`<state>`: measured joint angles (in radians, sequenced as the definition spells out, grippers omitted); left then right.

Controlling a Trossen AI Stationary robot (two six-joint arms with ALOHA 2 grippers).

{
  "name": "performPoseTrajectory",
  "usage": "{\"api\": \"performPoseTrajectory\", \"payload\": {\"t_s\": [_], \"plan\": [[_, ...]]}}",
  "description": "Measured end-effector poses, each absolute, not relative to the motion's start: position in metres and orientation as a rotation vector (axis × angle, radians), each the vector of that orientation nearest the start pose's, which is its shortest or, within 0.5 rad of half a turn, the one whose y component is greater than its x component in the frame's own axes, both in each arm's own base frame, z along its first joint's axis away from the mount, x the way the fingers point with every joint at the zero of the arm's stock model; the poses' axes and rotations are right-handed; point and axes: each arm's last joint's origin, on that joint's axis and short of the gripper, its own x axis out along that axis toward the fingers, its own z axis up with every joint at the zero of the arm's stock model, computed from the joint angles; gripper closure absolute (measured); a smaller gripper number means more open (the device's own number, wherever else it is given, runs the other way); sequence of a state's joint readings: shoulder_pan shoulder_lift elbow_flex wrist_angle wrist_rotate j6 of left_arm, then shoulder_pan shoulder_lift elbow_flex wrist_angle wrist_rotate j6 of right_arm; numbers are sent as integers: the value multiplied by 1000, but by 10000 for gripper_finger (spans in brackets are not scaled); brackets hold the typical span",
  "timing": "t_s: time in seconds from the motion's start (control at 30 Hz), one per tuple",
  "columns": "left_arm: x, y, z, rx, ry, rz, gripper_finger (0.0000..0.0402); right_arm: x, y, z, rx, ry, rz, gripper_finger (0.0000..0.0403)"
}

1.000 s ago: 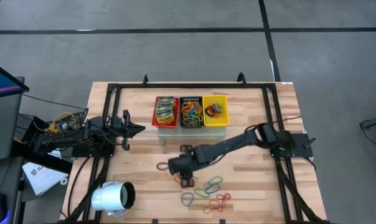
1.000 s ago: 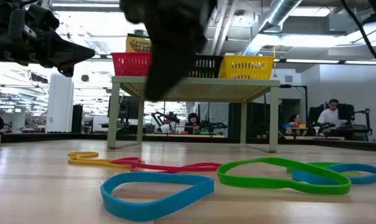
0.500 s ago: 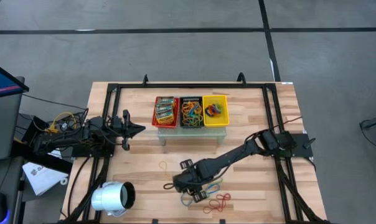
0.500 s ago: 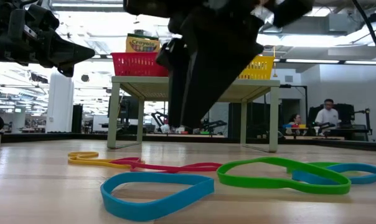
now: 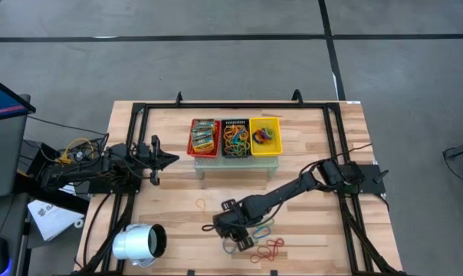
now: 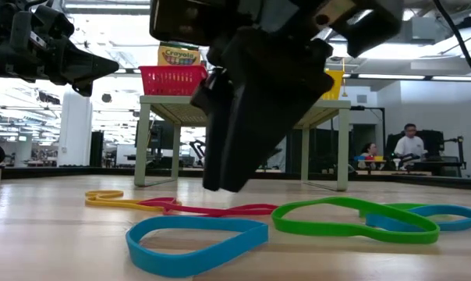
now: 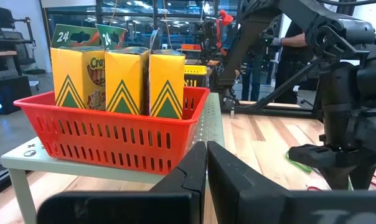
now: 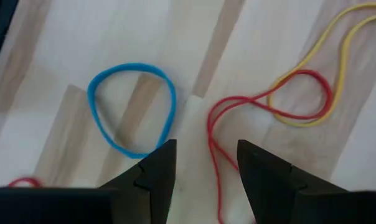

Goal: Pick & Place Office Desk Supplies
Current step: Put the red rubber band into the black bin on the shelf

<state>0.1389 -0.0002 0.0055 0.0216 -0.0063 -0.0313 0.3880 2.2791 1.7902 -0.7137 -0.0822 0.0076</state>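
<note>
Wood table (image 5: 308, 146), loose rubber bands near edge. My right gripper (image 8: 203, 165), jaws spread, empty, hangs over red band (image 8: 220, 134), blue band (image 8: 133, 109) beside. Pick step; next: drop, pinch red. Left gripper (image 7: 206, 171) pressed together, waiting far left.

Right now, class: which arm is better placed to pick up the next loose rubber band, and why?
The right. The right gripper hangs open directly over the blue band and red band, while the left gripper is shut, far off beside the red basket.

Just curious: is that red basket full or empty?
Filled: the red basket holds yellow-green crayon boxes standing upright inside it.
</note>
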Motion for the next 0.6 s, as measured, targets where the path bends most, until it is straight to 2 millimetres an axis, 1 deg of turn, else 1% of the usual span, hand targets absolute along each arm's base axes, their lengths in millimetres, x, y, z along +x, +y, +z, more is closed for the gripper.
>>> {"api": "performPoseTrajectory", "payload": {"t_s": [0.3, 0.5, 0.6], "plan": [[96, 14, 167, -29, -30, 145, 394, 436, 181, 152, -170, 1194, 402, 237], [96, 14, 168, -30, -30, 145, 394, 427, 176, 134, -168, 1238, 386, 237], [96, 14, 168, -29, -30, 145, 394, 424, 171, 126, -151, 1246, 344, 237]]}}
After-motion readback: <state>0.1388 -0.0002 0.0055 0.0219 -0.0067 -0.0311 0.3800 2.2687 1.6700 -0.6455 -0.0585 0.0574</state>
